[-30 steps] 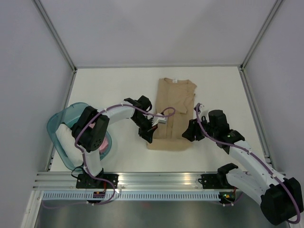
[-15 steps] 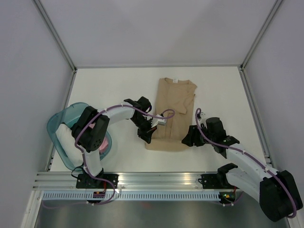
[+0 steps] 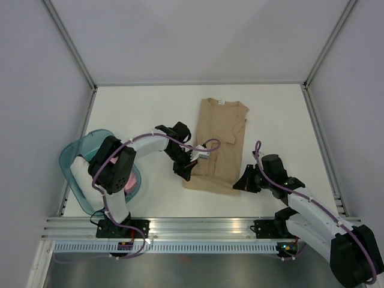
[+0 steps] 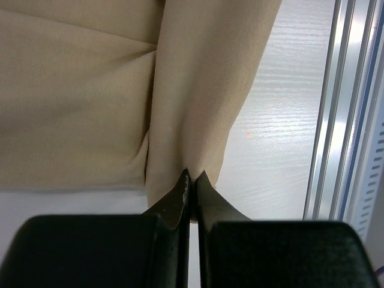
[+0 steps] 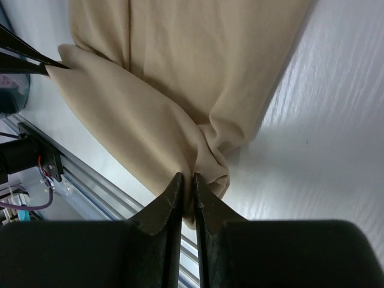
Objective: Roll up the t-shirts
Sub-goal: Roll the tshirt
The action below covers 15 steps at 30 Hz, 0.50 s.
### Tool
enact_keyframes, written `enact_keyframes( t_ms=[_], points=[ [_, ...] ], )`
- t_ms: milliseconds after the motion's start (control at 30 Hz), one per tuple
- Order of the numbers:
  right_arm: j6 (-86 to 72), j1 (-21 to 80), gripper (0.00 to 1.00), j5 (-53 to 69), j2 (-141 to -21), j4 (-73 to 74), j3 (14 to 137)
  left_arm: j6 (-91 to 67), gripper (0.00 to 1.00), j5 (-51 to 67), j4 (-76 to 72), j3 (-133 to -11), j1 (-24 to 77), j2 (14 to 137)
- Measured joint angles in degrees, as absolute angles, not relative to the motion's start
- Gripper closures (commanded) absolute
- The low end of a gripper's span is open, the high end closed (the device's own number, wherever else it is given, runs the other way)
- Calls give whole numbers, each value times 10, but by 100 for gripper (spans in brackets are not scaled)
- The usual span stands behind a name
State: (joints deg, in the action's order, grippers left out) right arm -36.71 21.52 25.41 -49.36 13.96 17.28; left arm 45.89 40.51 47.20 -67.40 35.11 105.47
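Your tan t-shirt (image 3: pixel 219 141) lies flat on the bench (image 3: pixel 138 114), a little right of its middle. It is folded into a long narrow strip, with the collar and its small neck label (image 3: pixel 220 102) toward the far edge and the hem toward the near edge.

Your left gripper (image 4: pixel 193 175) sits at the hem's left corner. Its jaws are pressed together on a fold of the cloth, which is drawn up into creases above the tips.

Your right gripper (image 5: pixel 186 177) is at the hem's right corner. Its jaws are nearly together, with bunched cloth pinched between them.

The teal basket (image 3: pixel 72 162) stands at the bench's left edge near the near-left corner. A pink bundle (image 3: pixel 129 180) shows inside it, mostly hidden behind your left arm (image 3: pixel 147 144).
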Motion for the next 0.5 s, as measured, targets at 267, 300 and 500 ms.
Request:
enact_keyframes(
  t_ms=[267,300,500],
  points=[
    [-368,215,44,252,-509,213,180,464,95,406,472,-670,353,1055],
    [-362,215,41,248,-507,220,187,465,95,406,472,-670,353,1054],
    [-310,215,40,231,-450,224,256,465,95,406,472,-668,353,1053]
  ],
)
